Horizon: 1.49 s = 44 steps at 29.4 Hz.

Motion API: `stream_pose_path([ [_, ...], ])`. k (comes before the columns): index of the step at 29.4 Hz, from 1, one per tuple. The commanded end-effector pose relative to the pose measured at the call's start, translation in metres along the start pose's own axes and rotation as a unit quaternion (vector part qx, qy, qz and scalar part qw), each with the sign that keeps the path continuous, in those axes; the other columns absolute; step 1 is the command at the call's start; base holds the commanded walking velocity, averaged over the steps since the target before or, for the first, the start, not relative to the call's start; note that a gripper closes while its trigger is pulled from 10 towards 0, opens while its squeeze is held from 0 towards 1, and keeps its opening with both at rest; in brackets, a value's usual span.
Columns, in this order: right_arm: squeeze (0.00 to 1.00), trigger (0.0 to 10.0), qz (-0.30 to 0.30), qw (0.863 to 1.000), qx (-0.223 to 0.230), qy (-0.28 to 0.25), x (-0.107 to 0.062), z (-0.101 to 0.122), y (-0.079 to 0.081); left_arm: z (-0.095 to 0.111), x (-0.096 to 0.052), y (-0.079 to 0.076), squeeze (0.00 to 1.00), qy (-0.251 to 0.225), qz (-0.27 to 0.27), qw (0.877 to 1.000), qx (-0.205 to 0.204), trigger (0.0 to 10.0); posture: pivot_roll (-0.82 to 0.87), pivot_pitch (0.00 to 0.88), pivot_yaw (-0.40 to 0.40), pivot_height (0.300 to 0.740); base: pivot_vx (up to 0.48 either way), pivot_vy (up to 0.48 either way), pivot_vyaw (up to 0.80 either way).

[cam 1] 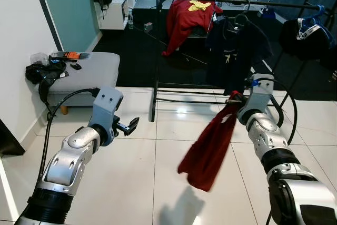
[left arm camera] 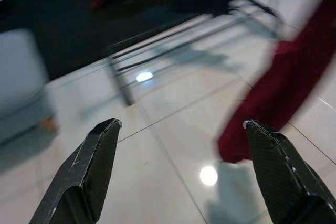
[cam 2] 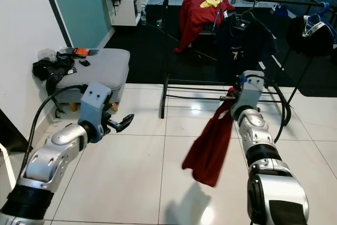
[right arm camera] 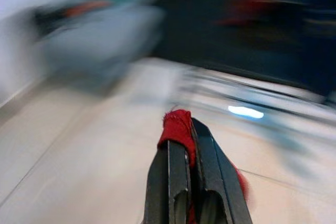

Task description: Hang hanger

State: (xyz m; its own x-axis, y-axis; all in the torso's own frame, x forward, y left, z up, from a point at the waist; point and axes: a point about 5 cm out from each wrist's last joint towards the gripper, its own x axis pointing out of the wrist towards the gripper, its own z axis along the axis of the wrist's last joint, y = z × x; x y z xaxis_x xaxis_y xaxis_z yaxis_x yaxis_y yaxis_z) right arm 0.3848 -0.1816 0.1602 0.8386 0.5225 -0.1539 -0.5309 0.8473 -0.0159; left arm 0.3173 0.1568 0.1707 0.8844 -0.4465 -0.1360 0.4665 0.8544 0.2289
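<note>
The right gripper [right arm camera: 190, 153] has its two black fingers pressed together on a bunched fold of a dark red garment [cam 1: 210, 148]. The cloth pokes out above the fingertips in the right wrist view. In the head views the garment hangs down from that gripper in a long, slanted drape above the white tiled floor [cam 1: 137, 177], its lower end free in the air. No hanger can be made out inside the red cloth.

The left gripper [left arm camera: 181, 169] is held out over the floor with its fingers spread wide apart and nothing between them. It is well apart from the red garment, on the robot's left.

Beyond the right gripper stands a black clothes rail [cam 1: 242, 2]. A dark navy shirt [cam 1: 234, 51] hangs from it on a hanger. Another dark garment [cam 1: 305, 38] hangs further right on the same rail on a blue hanger [cam 1: 316, 11]. Behind the rail, a red top with a yellow print [cam 1: 189, 17] is draped over something.

To the left a grey padded bench [cam 1: 92, 69] sits against the white wall, with small dark items lying on it
</note>
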Motion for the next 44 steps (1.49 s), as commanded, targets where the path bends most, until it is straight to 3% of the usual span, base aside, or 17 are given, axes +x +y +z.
stream_pose_path([
  [1,0.0,10.0,0.1,0.995,-0.019,-0.019,0.008,0.023,0.015,0.007,0.0,-0.006,0.0,-0.018,-0.031,0.999,0.012,10.0,0.08,0.013,-0.023,0.74,0.0,0.0,0.0],
  [2,0.0,10.0,0.1,0.995,-0.019,-0.019,0.008,0.023,0.015,0.007,0.0,-0.006,0.0,-0.018,-0.031,0.999,0.012,10.0,0.08,0.013,-0.023,0.74,0.0,0.0,0.0],
  [4,0.0,10.0,0.12,0.991,-0.024,-0.05,0.014,0.05,0.019,0.017,0.001,-0.009,0.0,-0.041,-0.042,0.998,-0.012,10.0,0.08,0.015,-0.032,0.74,0.0,0.0,0.0],
  [5,0.0,10.0,0.12,0.991,-0.024,-0.05,0.014,0.05,0.019,0.017,0.001,-0.009,0.0,-0.041,-0.042,0.998,-0.012,10.0,0.08,0.015,-0.032,0.74,0.0,0.0,0.0],
  [7,0.0,10.0,0.112,0.991,-0.003,-0.073,0.021,0.075,0.022,0.024,0.007,-0.013,0.0,-0.051,-0.031,0.998,-0.033,10.0,0.08,0.019,-0.051,0.74,0.0,0.0,0.0],
  [11,0.0,10.0,0.108,0.99,0.021,-0.089,0.026,0.089,0.026,0.024,0.014,-0.017,0.0,-0.047,-0.008,0.998,-0.049,10.0,0.08,0.022,-0.062,0.74,0.0,0.0,0.0],
  [13,0.0,10.0,0.11,0.988,0.043,-0.102,0.03,0.102,0.032,0.022,0.021,-0.018,0.58,-0.04,0.019,0.997,-0.069,10.0,0.07,0.029,-0.064,0.74,0.0,0.0,0.0],
  [14,0.0,10.0,0.11,0.988,0.043,-0.102,0.03,0.102,0.032,0.022,0.021,-0.018,0.58,-0.04,0.019,0.997,-0.069,10.0,0.07,0.029,-0.064,0.74,0.0,0.0,0.0],
  [15,0.0,10.0,0.116,0.986,0.057,-0.109,0.032,0.107,0.036,0.02,0.023,-0.018,1.0,-0.036,0.038,0.995,-0.08,10.0,0.07,0.031,-0.065,0.74,0.0,0.0,0.0],
  [18,0.0,10.0,0.135,0.982,0.072,-0.114,0.032,0.111,0.041,0.017,0.024,-0.016,1.0,-0.029,0.062,0.994,-0.09,10.0,0.06,0.036,-0.064,0.74,0.0,0.0,0.0],
  [21,0.0,10.0,0.175,0.974,0.091,-0.112,0.033,0.118,0.052,0.012,0.025,-0.003,1.0,-0.016,0.132,0.985,-0.109,10.0,0.06,0.037,-0.063,0.74,0.0,0.0,0.0],
  [28,0.0,10.0,0.205,0.97,0.094,-0.092,0.034,0.118,0.059,0.009,0.027,0.008,1.0,-0.011,0.187,0.974,-0.129,10.0,0.06,0.036,-0.062,0.74,0.0,0.0,0.0],
  [29,0.0,10.0,0.206,0.97,0.094,-0.089,0.034,0.118,0.06,0.008,0.027,0.009,0.43,-0.007,0.197,0.971,-0.136,10.0,0.06,0.035,-0.06,0.74,0.0,0.0,0.0],
  [30,0.0,10.0,0.206,0.97,0.094,-0.088,0.034,0.118,0.061,0.007,0.028,0.009,0.0,-0.004,0.203,0.969,-0.14,10.0,0.06,0.035,-0.06,0.74,0.0,0.0,0.0],
  [34,0.0,10.0,0.205,0.971,0.09,-0.084,0.035,0.121,0.064,0.005,0.033,0.003,0.0,0.007,0.191,0.967,-0.167,10.0,0.05,0.043,-0.056,0.74,0.0,0.0,0.0],
  [39,0.0,10.0,0.178,0.979,0.072,-0.065,0.04,0.119,0.07,0.004,0.044,-0.028,0.0,0.023,0.052,0.985,-0.161,10.0,0.03,0.052,-0.058,0.74,0.0,0.0,0.0],
  [44,0.0,10.0,0.177,0.981,0.063,-0.053,0.043,0.115,0.072,0.005,0.046,-0.026,0.0,0.026,0.055,0.988,-0.14,10.0,0.04,0.063,-0.062,0.74,0.0,0.0,0.0],
])
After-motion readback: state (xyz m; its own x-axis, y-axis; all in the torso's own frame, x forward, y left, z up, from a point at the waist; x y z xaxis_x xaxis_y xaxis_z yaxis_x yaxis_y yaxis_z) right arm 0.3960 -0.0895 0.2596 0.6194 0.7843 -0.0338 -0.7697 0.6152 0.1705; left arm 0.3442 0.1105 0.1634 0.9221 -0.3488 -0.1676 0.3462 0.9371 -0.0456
